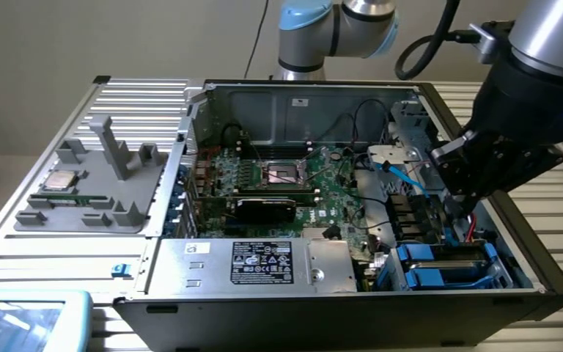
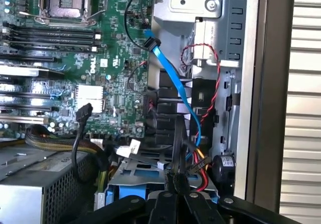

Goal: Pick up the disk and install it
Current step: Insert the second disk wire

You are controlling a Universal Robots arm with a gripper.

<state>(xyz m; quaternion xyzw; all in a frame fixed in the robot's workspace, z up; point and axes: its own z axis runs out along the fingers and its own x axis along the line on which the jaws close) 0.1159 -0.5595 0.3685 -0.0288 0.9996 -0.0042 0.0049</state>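
Observation:
The disk (image 1: 445, 265) lies in the drive bay at the front corner of the open computer case (image 1: 477, 290), on the exterior view's right. Its blue rails show there, while its face is dark and partly hidden. In the wrist view the disk's blue rail (image 2: 134, 178) lies at the bottom, left of the gripper's base. My gripper (image 1: 454, 213) hangs inside the case just above the bay, beside the case's side wall. Its black fingers (image 2: 165, 206) are pressed together, so the gripper (image 2: 175, 186) is shut with nothing visibly between them.
A blue data cable (image 2: 173, 78) and red and black wires (image 2: 213, 91) run past the gripper. The motherboard (image 1: 292, 183) fills the case floor. The grey power supply box (image 1: 252, 265) sits at the front. A grey fixture (image 1: 96, 191) with a CPU chip (image 1: 61, 180) stands outside.

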